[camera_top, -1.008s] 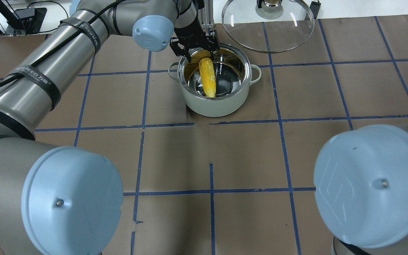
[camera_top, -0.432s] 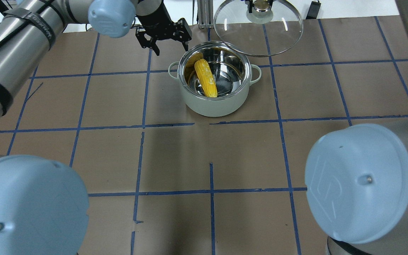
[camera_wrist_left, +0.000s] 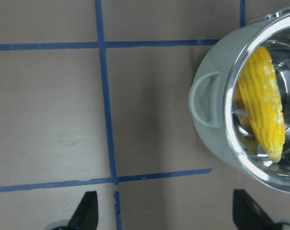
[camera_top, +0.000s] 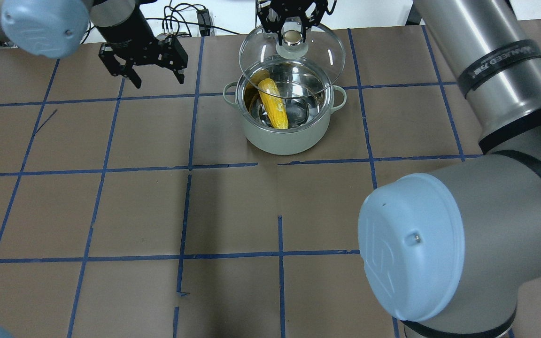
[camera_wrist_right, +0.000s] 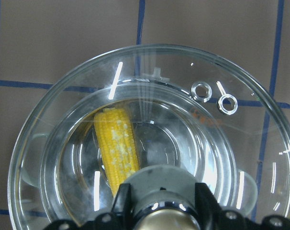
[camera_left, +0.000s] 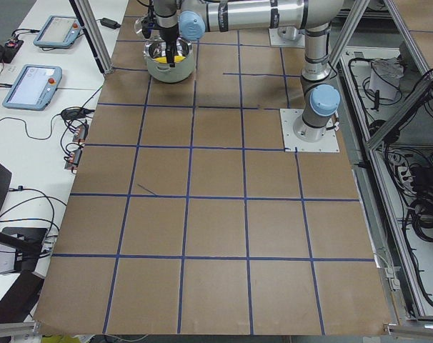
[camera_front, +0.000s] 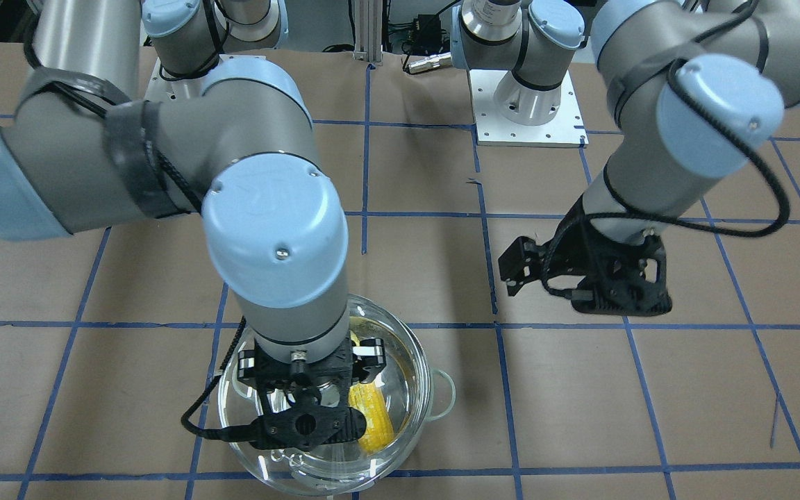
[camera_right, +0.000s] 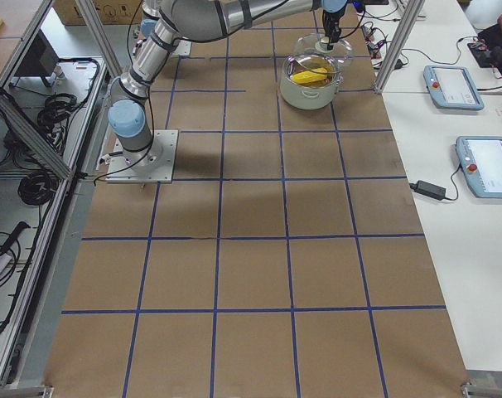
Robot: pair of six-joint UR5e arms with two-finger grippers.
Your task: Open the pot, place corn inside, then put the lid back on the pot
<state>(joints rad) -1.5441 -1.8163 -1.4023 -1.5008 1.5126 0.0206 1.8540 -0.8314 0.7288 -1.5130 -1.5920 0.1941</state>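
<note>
The pot stands at the far middle of the table with the corn lying slanted inside it. My right gripper is shut on the knob of the glass lid and holds it just above the pot, a little toward the far side. In the right wrist view the lid covers the pot and the corn shows through it. My left gripper is open and empty, left of the pot. Its wrist view shows the pot and corn at the right.
Brown paper with a blue tape grid covers the table. The right arm's elbow fills the near right of the overhead view. Cables and a metal post lie beyond the far edge.
The right gripper has carried the lid from the far right to over the pot. The left gripper has left the pot and moved left, empty; the corn stays inside.
</note>
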